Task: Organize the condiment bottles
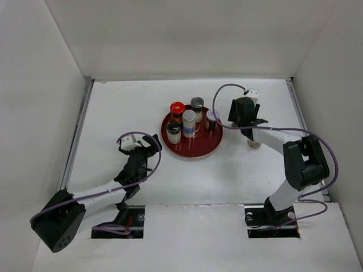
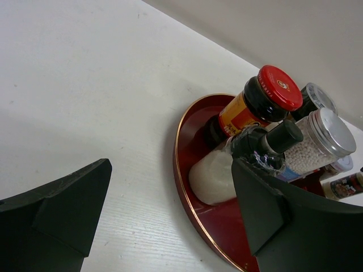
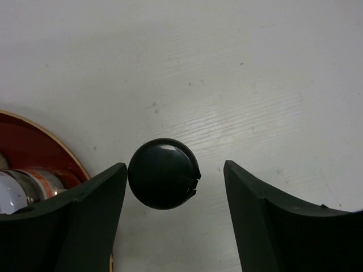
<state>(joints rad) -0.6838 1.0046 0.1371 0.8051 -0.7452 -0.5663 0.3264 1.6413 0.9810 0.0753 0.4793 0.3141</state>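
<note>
Right end effector (image 3: 173,165): jaws apart | black-capped bottle (image 3: 164,173): between them

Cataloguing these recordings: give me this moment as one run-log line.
tray: five bottles | right jaws: open, straddling black-capped bottle outside tray | left jaws: open, empty, beside tray

The counter (image 2: 85,85) is matt white with faint wood-like grain. The tray (image 2: 212,226) is glossy dark red, gilt-edged. The red-capped jar (image 2: 266,96) has a shiny cap and paper label; the silver-lidded jar (image 2: 326,133) a metal lid over a clear body. The black cap (image 3: 163,173) is smooth, faintly glossy plastic. The left tool (image 2: 171,170) looks matt black.
</note>
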